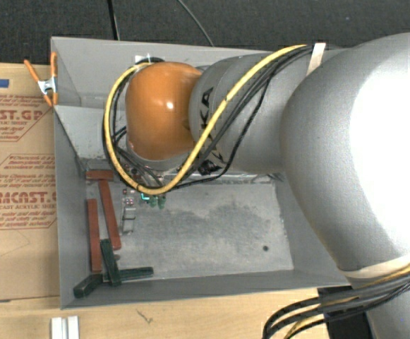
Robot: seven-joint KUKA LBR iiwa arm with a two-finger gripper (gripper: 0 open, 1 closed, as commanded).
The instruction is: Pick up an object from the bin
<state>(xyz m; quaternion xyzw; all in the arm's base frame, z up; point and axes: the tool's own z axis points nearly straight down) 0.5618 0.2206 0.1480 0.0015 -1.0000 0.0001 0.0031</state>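
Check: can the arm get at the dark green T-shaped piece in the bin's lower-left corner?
Probably yes: the green T-shaped piece lies uncovered, with bare bin floor to its right; only brown sticks crowd its upper end.
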